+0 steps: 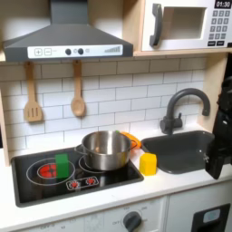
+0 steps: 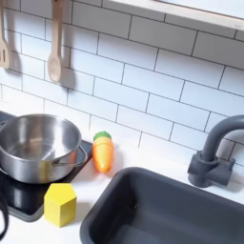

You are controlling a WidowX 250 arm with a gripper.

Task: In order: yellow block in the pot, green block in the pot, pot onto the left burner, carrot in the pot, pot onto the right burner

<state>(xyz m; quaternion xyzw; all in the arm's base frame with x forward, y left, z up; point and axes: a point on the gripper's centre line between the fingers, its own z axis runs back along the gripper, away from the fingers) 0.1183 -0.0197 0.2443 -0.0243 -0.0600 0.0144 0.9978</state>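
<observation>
First exterior view: pot [image 1: 104, 150] sits on the right burner [image 1: 107, 163], green block [image 1: 62, 164] at 3 o'clock on the left burner [image 1: 45, 169], arm [image 1: 220, 127] far off, can't tell the fingers. Second exterior view: yellow block [image 2: 60, 204] at the pot's 5 o'clock on the desk [image 2: 95, 195], carrot [image 2: 102, 151] at 3. Nothing's potted yet, I reckon.

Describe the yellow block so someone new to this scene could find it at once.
Start at the black cooktop with its silver pot. On the white counter between the pot and the dark sink sits the yellow block, at the cooktop's front corner. It is squat and plain yellow, unlike the orange carrot behind it and the green block on the cooktop.
</observation>
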